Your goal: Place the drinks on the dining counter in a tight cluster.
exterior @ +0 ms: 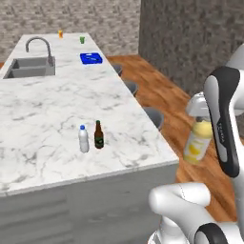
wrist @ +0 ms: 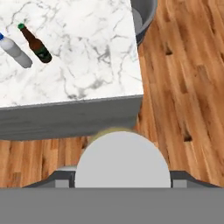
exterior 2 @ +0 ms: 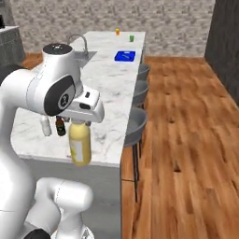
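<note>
Two small bottles, a clear blue-capped water bottle (exterior: 84, 139) and a dark brown beer bottle (exterior: 98, 135), stand side by side at centre frame on the white marble counter (exterior: 43, 114); lower right, off its edge, the gripper (exterior: 202, 117) clamps a yellow juice bottle (exterior: 197, 142) aloft.
</note>
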